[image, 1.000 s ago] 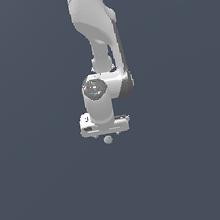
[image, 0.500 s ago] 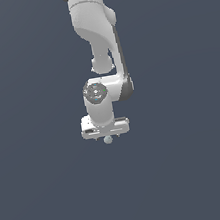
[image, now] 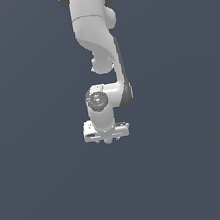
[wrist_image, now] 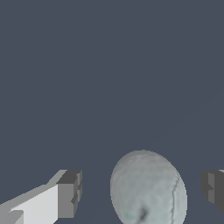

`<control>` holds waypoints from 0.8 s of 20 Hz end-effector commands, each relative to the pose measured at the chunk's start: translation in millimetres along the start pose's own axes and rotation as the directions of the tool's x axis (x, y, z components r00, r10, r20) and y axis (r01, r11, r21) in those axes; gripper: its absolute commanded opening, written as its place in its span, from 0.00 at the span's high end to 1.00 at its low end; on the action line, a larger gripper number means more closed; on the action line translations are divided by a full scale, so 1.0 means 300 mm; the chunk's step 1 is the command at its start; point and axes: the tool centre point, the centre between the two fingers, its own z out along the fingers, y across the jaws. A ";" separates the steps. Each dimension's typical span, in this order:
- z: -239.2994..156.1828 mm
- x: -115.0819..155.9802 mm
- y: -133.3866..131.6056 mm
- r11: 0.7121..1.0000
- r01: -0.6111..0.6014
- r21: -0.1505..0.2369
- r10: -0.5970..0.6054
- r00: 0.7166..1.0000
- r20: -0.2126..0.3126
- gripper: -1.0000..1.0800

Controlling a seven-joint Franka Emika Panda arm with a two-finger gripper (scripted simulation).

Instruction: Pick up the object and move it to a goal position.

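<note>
Exterior view: ball (image: 108, 141) tucked just under the claw (image: 108, 138), less exposed than a second ago. Wrist view: fingers (wrist_image: 69, 194) spread, ball (wrist_image: 148, 189) between, touching neither.

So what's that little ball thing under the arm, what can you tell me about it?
The ball is small, pale grey-green, smooth and matte, with a faint seam line and a small dark dimple. In the wrist view it sits between the dark fingertips of the white tool, with a gap on each side, so nothing visibly touches it. In the exterior view only a sliver peeks out beneath the tool, against a plain dark background.
</note>
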 end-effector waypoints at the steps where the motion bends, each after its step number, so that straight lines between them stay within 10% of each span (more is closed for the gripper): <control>1: 0.003 0.003 0.000 1.000 0.000 0.000 0.000 1.000 -0.002 1.00; 16: -0.023 0.003 0.009 1.000 0.000 0.000 0.000 1.000 -0.002 1.00</control>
